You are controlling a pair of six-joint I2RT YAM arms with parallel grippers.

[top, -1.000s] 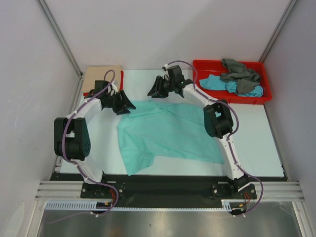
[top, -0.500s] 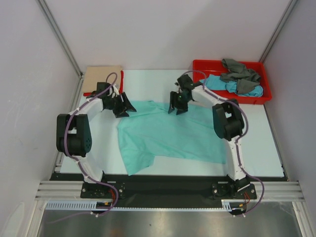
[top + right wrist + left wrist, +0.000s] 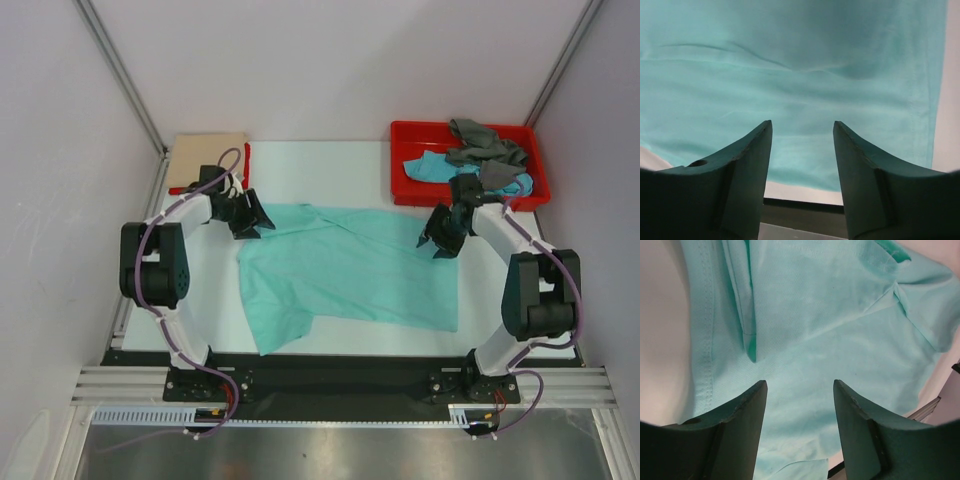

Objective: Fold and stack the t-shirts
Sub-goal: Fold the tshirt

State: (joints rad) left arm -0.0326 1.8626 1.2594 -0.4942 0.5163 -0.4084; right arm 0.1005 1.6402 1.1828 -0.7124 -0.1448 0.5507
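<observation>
While the tray (image 3: 408, 130) (red) holds both, grey shirt (image 3: 482, 141) overlaps turquoise shirt (image 3: 430, 168).

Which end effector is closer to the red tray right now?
Right. The right end effector hovers just in front of the red tray; the left end effector is over the far-left corner of the green shirt.
</observation>
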